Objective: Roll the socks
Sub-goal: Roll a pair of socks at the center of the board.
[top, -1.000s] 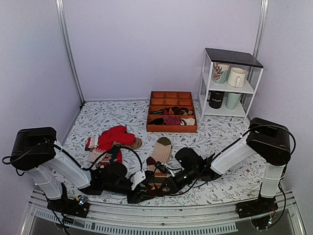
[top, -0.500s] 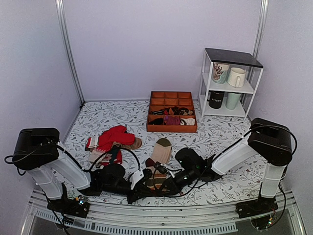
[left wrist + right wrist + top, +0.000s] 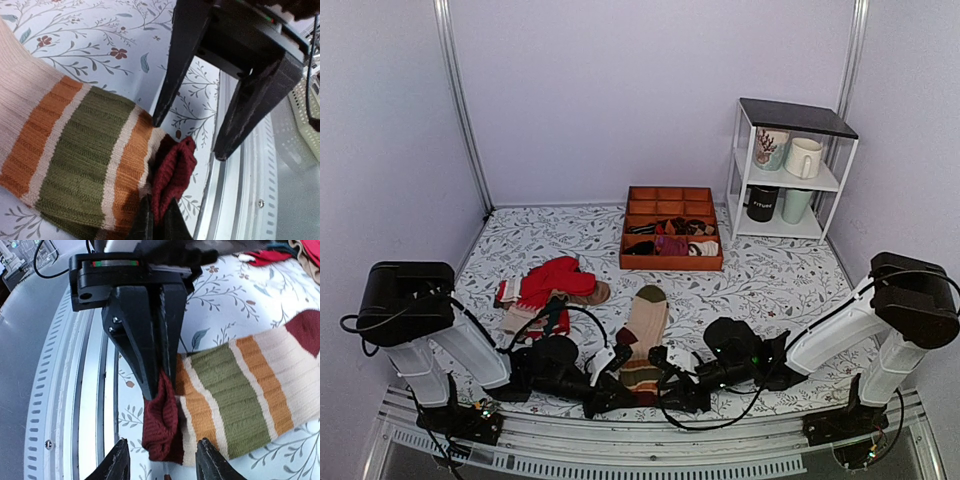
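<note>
On floral cloth [image 3: 770, 280], left gripper [image 3: 160, 384] pinches the socks [image 3: 235, 395].

4 mugs [image 3: 803, 157], prob. 2 striped socks [image 3: 644, 330]

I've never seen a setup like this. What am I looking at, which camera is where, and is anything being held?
These are two robot arms bolted to the near edge of a flowered table. The wide picture comes from a fixed camera above and behind them; the two close-ups come from a camera on each wrist. On the table lie a long striped sock pair, a heap of red socks, an orange tray holding small bundles, and a white shelf with mugs. The left hand is shut on the pair's maroon cuff. The right hand faces it, open, holding nothing.
</note>
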Available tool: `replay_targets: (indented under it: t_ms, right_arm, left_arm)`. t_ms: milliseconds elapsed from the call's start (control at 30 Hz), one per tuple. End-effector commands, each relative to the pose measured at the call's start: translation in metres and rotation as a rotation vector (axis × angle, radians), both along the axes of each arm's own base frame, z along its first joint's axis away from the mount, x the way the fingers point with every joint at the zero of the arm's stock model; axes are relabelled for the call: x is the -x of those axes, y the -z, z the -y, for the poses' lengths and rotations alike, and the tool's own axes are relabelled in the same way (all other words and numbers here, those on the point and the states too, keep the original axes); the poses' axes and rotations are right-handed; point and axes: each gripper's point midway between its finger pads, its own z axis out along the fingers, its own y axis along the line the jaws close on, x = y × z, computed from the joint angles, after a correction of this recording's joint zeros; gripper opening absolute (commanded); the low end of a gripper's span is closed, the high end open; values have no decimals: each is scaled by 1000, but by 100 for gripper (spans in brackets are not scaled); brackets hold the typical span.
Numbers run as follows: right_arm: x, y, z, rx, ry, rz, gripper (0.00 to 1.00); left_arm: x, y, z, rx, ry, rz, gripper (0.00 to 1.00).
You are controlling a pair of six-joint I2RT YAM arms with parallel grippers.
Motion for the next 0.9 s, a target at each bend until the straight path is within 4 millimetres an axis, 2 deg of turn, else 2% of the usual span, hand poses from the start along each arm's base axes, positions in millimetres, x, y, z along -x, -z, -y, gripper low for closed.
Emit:
replay_targets:
  t_ms: [0, 167, 433, 467, 600, 700, 733, 867]
  right_arm:
    - [-5, -6, -14, -38, -35, 104, 46]
    - [-1, 0, -19, -26, -36, 49, 44]
    - [14, 15, -16, 13, -18, -82, 30]
    - [15, 17, -16, 18, -17, -89, 27]
    - [12, 24, -14, 43, 29, -120, 4]
    - [9, 38, -9, 92, 75, -193, 0]
    - [8, 43, -6, 103, 93, -229, 0]
    - [7, 61, 11, 149, 157, -407, 0]
  left_arm:
    - [20, 48, -28, -187, 21, -117, 0]
    - [19, 48, -26, -188, 24, -109, 0]
    - [17, 50, -24, -198, 24, -100, 0]
    - [16, 50, -24, -201, 21, -98, 0]
    - [13, 51, -24, -204, 6, -83, 0]
    - [5, 39, -25, -178, -24, -28, 31]
    - [0, 34, -27, -170, -45, 4, 37]
    - [-12, 3, -34, -129, -86, 147, 72]
